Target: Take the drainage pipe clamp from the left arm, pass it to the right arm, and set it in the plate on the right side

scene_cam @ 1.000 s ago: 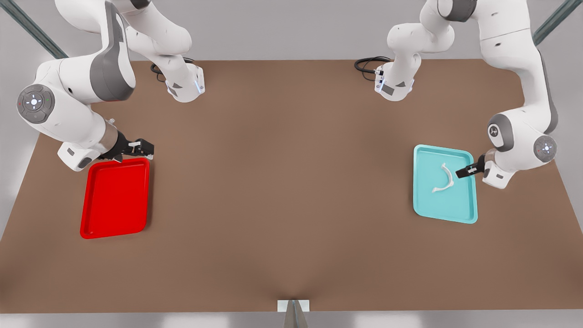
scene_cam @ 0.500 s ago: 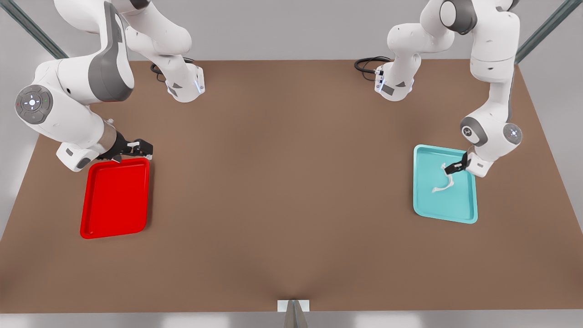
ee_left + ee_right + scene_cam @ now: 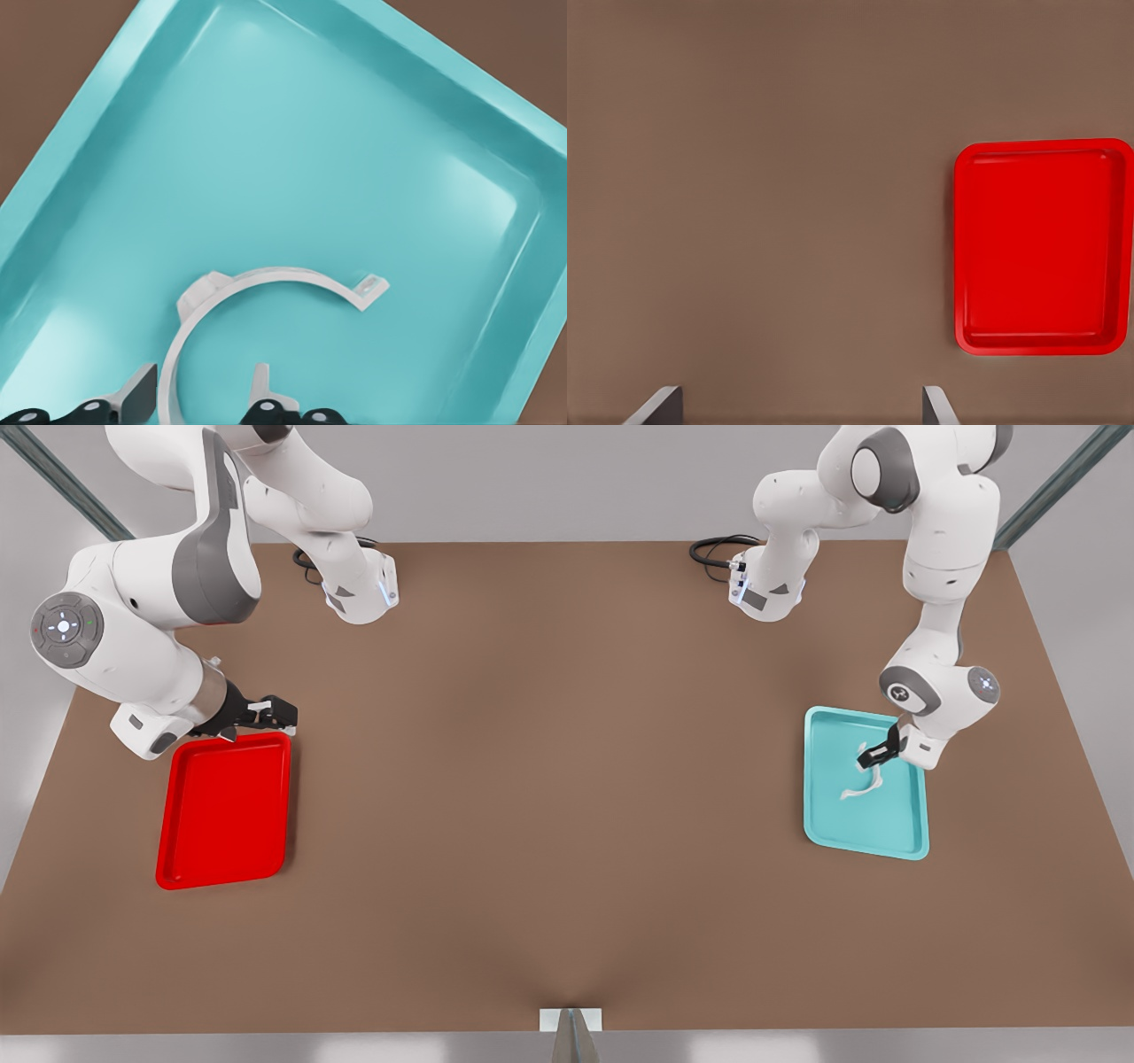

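You are at the very start of this job: the drainage pipe clamp (image 3: 266, 292) lies flat on the floor of the teal tray (image 3: 824, 833), at the front view's right, and nothing has been lifted, passed or placed yet. The left gripper (image 3: 873, 757) hangs low over that tray, right at the upper end of the clamp's arc; in the left wrist view its fingers (image 3: 137, 394) stand apart with the white strip running between them, so the jaws straddle the clamp but, as far as you can see, have not closed on it. Judge this as the reach-in just before the grasp. The right gripper (image 3: 266, 713) waits at the front view's left, hovering just beyond the far edge of the plate (image 3: 177, 859); the right wrist view shows its two fingertips (image 3: 660, 405) spread wide with only bare brown table (image 3: 549, 797) between them, so it holds nothing. The plate, seen also in the right wrist view (image 3: 1116, 248), has nothing lying in it. What is left for you is nearly everything: close on the clamp, raise it clear of the teal tray, bring both arms toward the middle of the table for the handover, then have the right arm set the clamp down in the red plate
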Robot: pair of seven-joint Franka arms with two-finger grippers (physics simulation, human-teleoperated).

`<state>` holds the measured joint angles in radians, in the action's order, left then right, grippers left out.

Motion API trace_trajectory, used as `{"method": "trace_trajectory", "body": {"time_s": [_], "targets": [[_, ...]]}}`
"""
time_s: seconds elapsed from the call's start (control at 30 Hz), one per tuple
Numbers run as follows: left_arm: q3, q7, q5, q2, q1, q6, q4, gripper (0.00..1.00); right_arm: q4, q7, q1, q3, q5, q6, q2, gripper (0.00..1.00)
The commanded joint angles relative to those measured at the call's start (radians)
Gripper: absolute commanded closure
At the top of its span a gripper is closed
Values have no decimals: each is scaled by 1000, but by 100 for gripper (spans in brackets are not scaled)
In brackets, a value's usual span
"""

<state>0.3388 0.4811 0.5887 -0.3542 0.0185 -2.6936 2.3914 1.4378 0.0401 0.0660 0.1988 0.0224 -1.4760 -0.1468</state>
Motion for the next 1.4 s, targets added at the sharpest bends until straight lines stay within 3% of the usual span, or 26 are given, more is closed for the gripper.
{"method": "trace_trajectory", "body": {"time_s": [0.0, 0.33, 0.6, 0.7, 1.07, 1.2, 1.37], "targets": [[0, 134, 6, -3, 0, -8, -1, 41, 0, -5, 0, 1, 1, 0, 1, 0], [0, 134, 6, -9, 6, -8, -1, 66, 1, -20, 12, 2, 1, 0, 1, 0], [-1, 134, 8, -25, 11, -22, -3, 67, 0, -20, 12, 8, -1, -7, 1, 0], [-1, 132, 20, -25, 14, -22, -3, 79, 0, -20, 12, 8, -1, -7, 1, 0], [-1, 224, 13, 4, 29, -9, -58, 79, 0, -22, 14, 8, -1, -4, 1, 0], [-1, 228, 13, 34, 165, 106, -213, 79, 0, -20, 14, 8, -1, -4, 1, 0], [0, -44, -21, -15, 527, 163, -445, 79, 1, -22, 14, 8, -1, -3, 1, 0]]}}
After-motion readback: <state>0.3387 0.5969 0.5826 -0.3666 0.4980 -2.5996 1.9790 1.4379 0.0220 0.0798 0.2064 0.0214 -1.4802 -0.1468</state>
